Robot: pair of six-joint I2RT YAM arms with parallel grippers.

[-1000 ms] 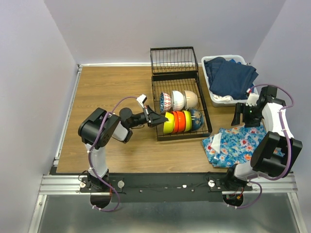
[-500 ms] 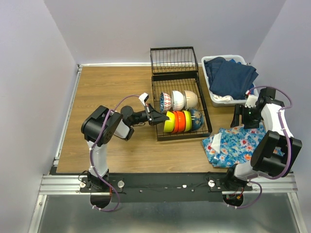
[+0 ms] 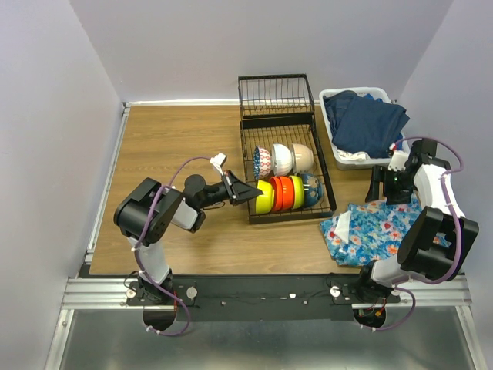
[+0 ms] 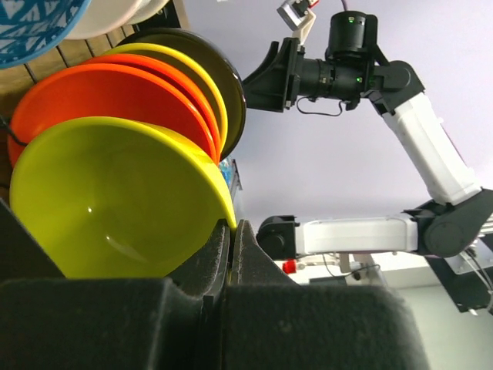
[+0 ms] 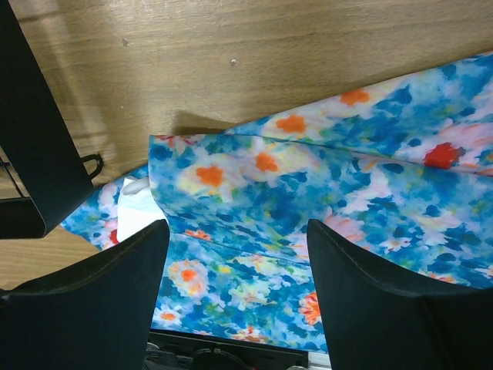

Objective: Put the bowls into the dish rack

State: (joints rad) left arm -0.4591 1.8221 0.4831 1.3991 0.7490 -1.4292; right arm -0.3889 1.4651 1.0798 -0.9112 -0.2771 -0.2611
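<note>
The black wire dish rack (image 3: 286, 123) holds two rows of bowls on edge. The back row has a red-blue patterned bowl (image 3: 262, 162), a white one (image 3: 282, 159) and a cream one (image 3: 302, 157). The front row has a lime green bowl (image 3: 266, 197), two orange bowls (image 3: 283, 193), a yellow one and a dark blue one (image 3: 312, 190). My left gripper (image 3: 251, 192) is shut on the lime green bowl's rim (image 4: 115, 200) at the rack's left side; the orange bowls (image 4: 100, 92) stand right of it. My right gripper (image 3: 377, 183) hangs open and empty above a floral cloth (image 5: 308, 193).
A white laundry tub (image 3: 343, 158) with dark blue clothes stands right of the rack. The floral cloth (image 3: 370, 227) lies at the front right. Bare wooden table (image 3: 177, 131) lies left of the rack. Walls close in on three sides.
My left arm's elbow has swung left and toward the near edge, while its gripper stays on the lime green bowl's rim. The right arm has not moved.
</note>
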